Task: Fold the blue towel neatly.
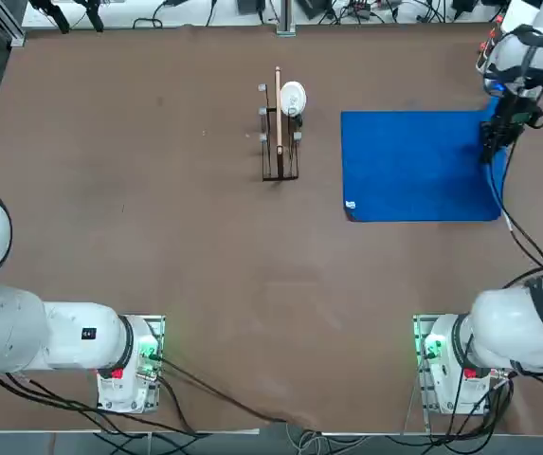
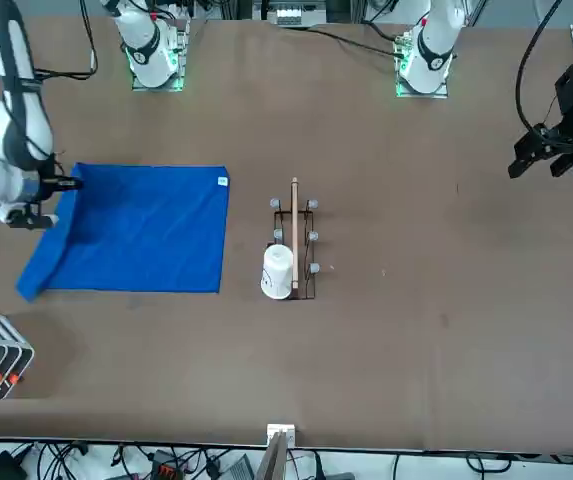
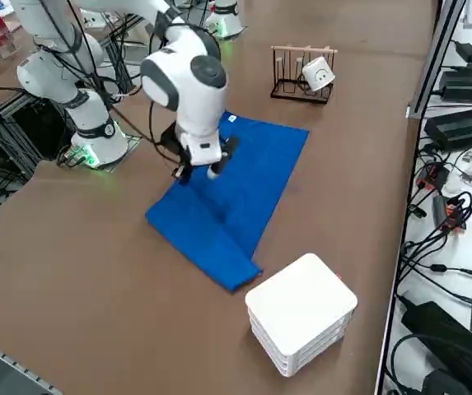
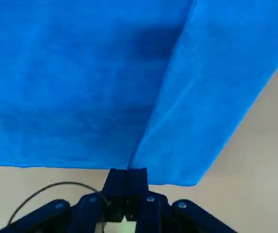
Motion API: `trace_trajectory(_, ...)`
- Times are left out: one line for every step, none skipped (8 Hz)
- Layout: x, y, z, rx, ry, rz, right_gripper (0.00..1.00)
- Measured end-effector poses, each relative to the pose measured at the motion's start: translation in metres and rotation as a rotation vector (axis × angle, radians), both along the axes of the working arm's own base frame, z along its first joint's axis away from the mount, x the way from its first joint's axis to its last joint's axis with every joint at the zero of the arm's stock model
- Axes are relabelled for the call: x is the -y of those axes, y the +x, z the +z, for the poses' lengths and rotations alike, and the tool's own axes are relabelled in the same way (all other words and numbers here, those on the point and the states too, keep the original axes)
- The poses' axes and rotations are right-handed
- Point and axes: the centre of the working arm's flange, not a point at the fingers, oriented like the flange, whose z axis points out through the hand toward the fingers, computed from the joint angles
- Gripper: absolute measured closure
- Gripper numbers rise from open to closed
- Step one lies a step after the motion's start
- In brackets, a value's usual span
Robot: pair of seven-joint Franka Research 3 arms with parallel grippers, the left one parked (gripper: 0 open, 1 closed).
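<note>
The blue towel [image 1: 418,166] lies in front of the right arm [image 3: 190,74], spread over the table [image 1: 195,275], with a slanting crease and a loose flap at its right side. The white tag [image 2: 223,181] is visible at one corner.

The right gripper [image 4: 130,170] is at the edge of the towel, where the crease ends. Its fingers are closed together and appear to pinch a thin piece of cloth; the exact amount gripped cannot be told.

Possible faults and causes:

- Slip: if only a narrow piece of cloth is between the fingers, a quick pull may free it, and the flap would drop unevenly.
- Skewed fold: the crease runs at a slant. Carrying the flap across without straightening it may leave the edges out of line.
- Shifted towel: nothing visible pins the flat part. A low, dragging pull may slide the whole cloth instead of folding it.
- Bunching: the cloth is limp, so the free corner may trail and tuck under during the carry.

Outward from the towel, the rack [image 1: 280,142] with the white cup [image 1: 293,99] stands apart on one side. The white box [image 3: 301,309] stands near the other side; a wide swing of the arm could strike it.
</note>
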Motion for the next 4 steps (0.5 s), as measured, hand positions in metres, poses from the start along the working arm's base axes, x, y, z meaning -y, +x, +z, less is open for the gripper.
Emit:
trace_trajectory(-0.032, 0.004, 0.0, -0.008, -0.023, 0.005, 0.99)
trace_trajectory(-0.063, 0.007, -0.001, -0.013, -0.048, 0.007, 0.99)
trace_trajectory(-0.089, 0.007, -0.002, -0.016, -0.065, -0.001, 0.99)
trace_trajectory(-0.107, 0.004, -0.004, -0.02, -0.068, -0.023, 0.99)
